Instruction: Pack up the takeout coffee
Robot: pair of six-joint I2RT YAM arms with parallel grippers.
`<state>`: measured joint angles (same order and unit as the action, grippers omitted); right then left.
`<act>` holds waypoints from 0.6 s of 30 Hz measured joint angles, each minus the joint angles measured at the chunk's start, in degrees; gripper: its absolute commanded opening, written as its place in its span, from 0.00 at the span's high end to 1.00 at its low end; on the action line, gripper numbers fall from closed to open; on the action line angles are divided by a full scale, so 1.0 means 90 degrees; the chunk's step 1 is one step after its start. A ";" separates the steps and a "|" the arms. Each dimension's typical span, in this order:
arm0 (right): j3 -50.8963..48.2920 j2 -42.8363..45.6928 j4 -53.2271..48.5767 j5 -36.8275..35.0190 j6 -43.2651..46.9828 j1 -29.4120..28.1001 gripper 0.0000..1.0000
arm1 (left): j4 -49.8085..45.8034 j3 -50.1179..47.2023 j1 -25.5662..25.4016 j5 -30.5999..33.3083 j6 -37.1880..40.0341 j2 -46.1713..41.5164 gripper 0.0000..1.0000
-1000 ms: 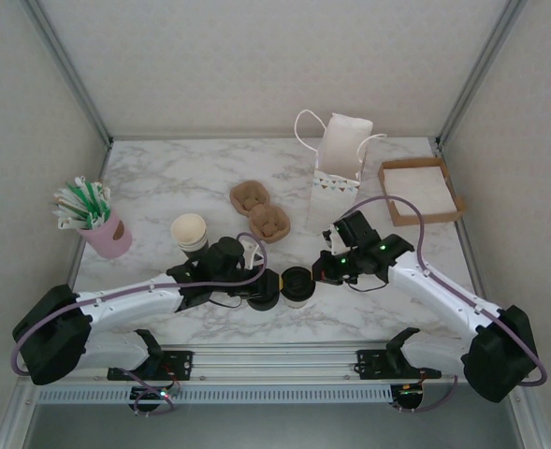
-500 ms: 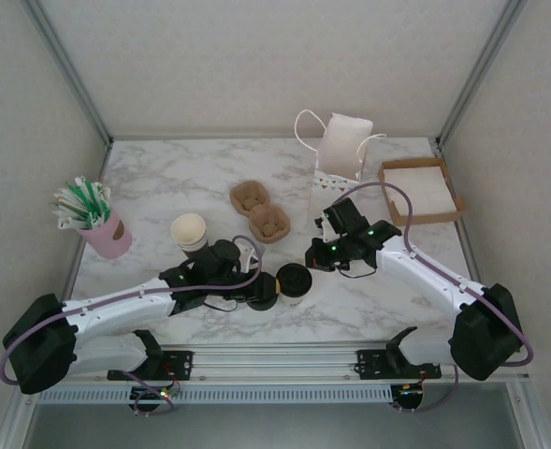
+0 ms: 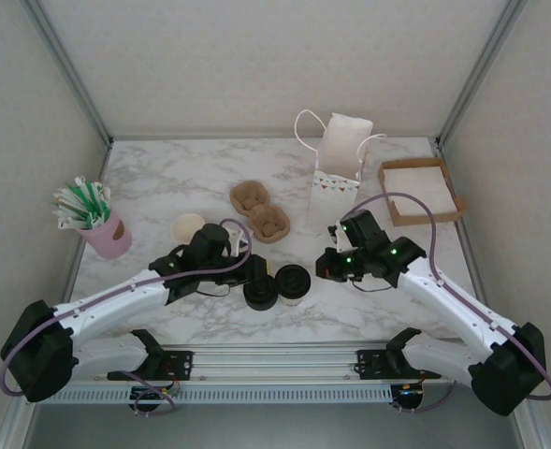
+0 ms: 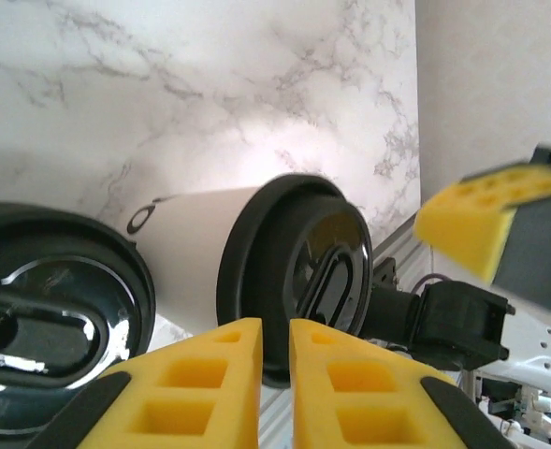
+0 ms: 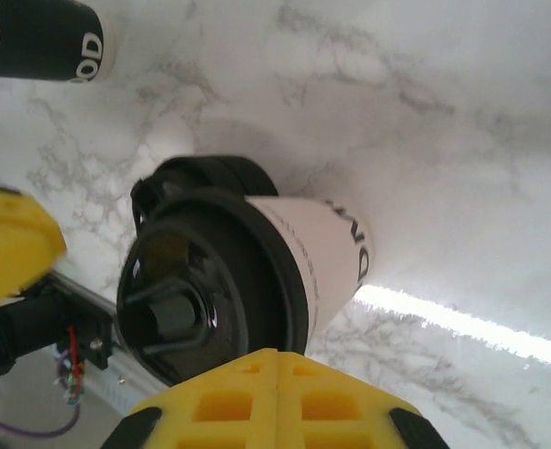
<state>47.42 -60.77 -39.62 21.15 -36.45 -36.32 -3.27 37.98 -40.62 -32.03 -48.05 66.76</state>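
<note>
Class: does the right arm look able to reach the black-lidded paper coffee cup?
Probably yes: right gripper sits beside the black-lidded paper coffee cup, nothing between, though its jaws are shut.

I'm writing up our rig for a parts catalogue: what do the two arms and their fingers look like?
Both the left arm and right arm have white links, chunky black joints and bases, and a purple cable looping alongside. Small green lights glow near the right wrist. The fingers are bright yellow blocks with square pockets moulded in.

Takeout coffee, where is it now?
Top view: the takeout coffee stands at the front middle of the table, right of the black lid pile, nearer than the brown cup carrier.
</note>
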 measured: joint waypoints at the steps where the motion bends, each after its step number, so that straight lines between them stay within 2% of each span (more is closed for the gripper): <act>1: -0.0148 0.0085 0.0029 0.0095 -0.0068 -0.0007 1.00 | -0.0010 0.0117 0.0029 -0.0007 0.0061 0.0134 0.86; 10: -0.0736 0.0228 0.0585 0.0704 -0.0576 -0.0160 1.00 | 0.0005 0.0602 0.0063 -0.0070 0.0418 0.1095 0.90; 18: -0.0733 -0.0124 0.0981 0.0823 -0.0600 -0.0160 1.00 | 0.0049 0.0403 0.0019 -0.0129 0.0459 0.1054 0.91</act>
<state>40.82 -61.89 -30.79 28.56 -41.85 -37.76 -2.83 41.60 -40.45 -33.19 -43.92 76.25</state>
